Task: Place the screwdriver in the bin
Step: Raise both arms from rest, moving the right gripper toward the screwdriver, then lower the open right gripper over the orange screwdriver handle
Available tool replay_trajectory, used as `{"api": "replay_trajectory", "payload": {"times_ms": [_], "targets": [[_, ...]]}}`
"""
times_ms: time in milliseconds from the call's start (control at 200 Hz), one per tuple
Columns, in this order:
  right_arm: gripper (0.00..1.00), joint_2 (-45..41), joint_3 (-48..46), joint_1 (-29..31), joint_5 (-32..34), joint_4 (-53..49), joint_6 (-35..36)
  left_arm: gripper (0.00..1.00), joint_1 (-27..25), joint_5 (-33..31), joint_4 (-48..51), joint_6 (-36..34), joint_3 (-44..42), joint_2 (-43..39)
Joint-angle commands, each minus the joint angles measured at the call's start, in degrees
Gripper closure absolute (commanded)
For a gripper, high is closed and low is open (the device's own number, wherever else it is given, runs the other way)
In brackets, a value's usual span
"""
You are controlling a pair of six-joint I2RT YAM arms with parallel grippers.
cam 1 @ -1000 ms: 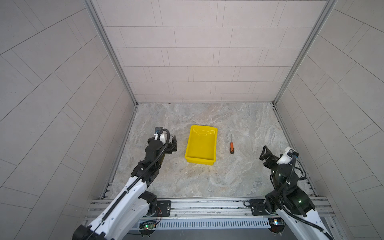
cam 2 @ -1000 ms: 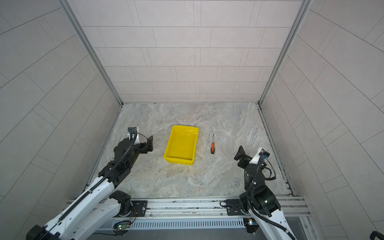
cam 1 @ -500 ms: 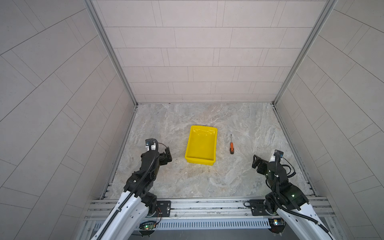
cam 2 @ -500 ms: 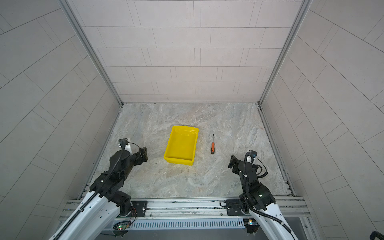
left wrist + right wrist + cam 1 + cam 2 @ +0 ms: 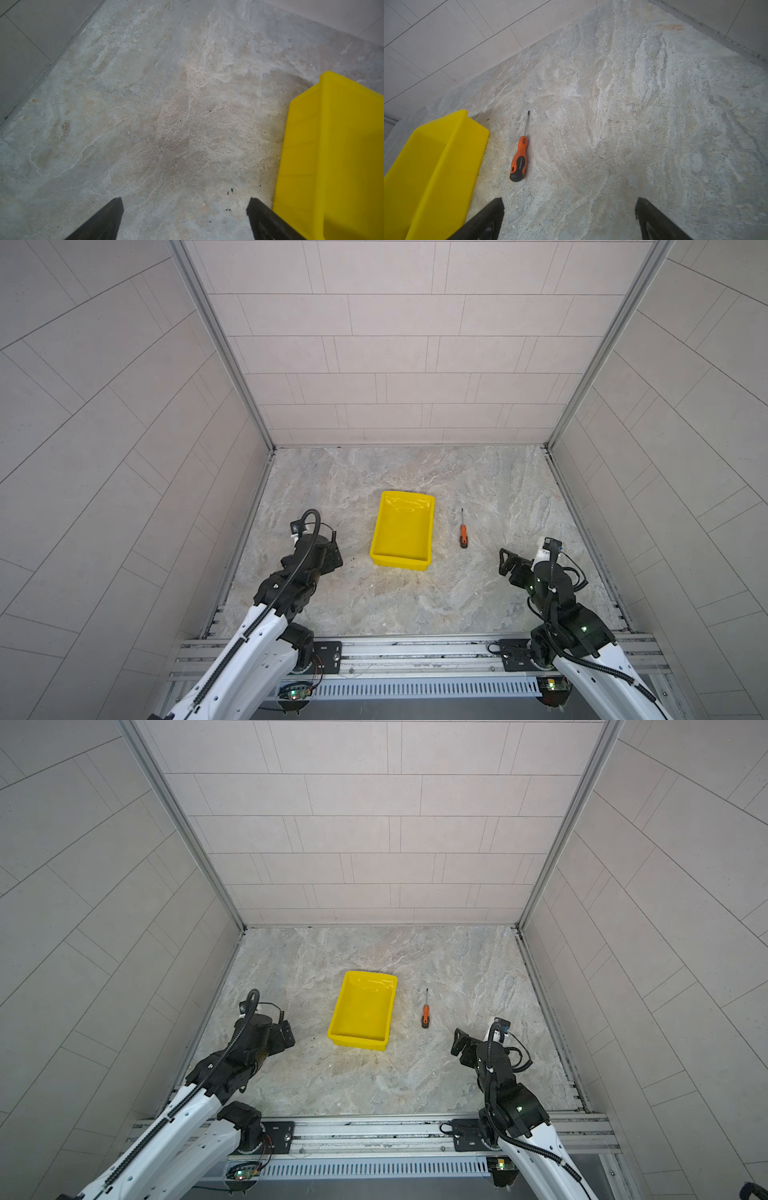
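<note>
Nearest, the left claw [image 5: 185,200] and right claw [image 5: 569,200] both gape, blunt black fingers apart over the veined, stone-patterned tabletop [image 5: 415,605] — only their tips show in the wrist views. Farther off, the orange-handled screwdriver [image 5: 463,536] lies flat just right of the glossy yellow bin [image 5: 399,565] — apart from it, thin shaft pointing far.

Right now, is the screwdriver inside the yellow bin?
No, the screwdriver lies on the table beside the bin.
</note>
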State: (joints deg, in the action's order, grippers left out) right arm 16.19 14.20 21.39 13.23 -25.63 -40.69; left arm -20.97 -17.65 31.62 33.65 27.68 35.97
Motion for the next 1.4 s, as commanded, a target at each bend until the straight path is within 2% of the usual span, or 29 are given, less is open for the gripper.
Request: {"api": "replay_trajectory", "payload": {"times_ms": [0,45,220,345,450,490,575,610,701,881,926,1076,1396], "targets": [[0.01,8.6,-0.13,-0.1,-1.24,7.32,-1.73,0.0,0.38,-8.01,5.72,6.23,-2.13,-5.31],[0.01,14.87,1.41,0.06,-1.49,9.45,-1.89,0.0,0.4,-9.88,6.73,7.57,-3.17,-7.85],[0.01,42.42,14.34,0.8,-1.88,11.76,-4.61,0.0,0.49,-8.54,4.98,6.13,-6.1,-15.0],[0.01,57.94,30.85,2.15,-1.85,0.71,-6.12,0.0,0.47,-8.44,3.73,5.07,-6.51,-13.66],[0.01,65.74,38.7,4.85,-0.71,-4.01,-5.67,0.0,0.49,-8.21,2.55,4.67,-6.0,-10.45],[0.06,67.6,40.13,5.45,-2.0,-3.84,-5.15,0.0,0.47,-8.15,2.32,4.62,-5.68,-9.06],[0.24,71.24,42.19,5.53,-5.76,-3.41,-4.24,0.0,0.49,-7.74,2.23,4.51,-5.08,-6.65],[0.37,72.6,43.07,5.57,-7.14,-3.59,-3.83,0.01,0.49,-7.56,2.16,4.41,-4.94,-6.11],[0.51,75.88,44.82,5.59,-9.55,-3.14,-3.26,0.02,0.49,-7.23,2.04,4.32,-4.96,-5.83],[0.52,80.49,47.28,5.68,-12.47,-2.52,-4.05,0.02,0.49,-7.4,1.82,4.32,-5.7,-8.35],[0.56,81.08,47.48,5.69,-12.61,-2.67,-3.89,0.02,0.49,-7.61,1.79,4.32,-5.95,-9.03],[0.57,81.93,47.25,5.7,-11.8,-3.68,-2.5,0.03,0.5,-8.45,1.62,4.3,-6.24,-10.38],[0.56,81.11,45.98,5.68,-13.84,-2.92,1.29,0.05,0.49,-8.37,0.75,3.87,-5.58,-6.79]]}}
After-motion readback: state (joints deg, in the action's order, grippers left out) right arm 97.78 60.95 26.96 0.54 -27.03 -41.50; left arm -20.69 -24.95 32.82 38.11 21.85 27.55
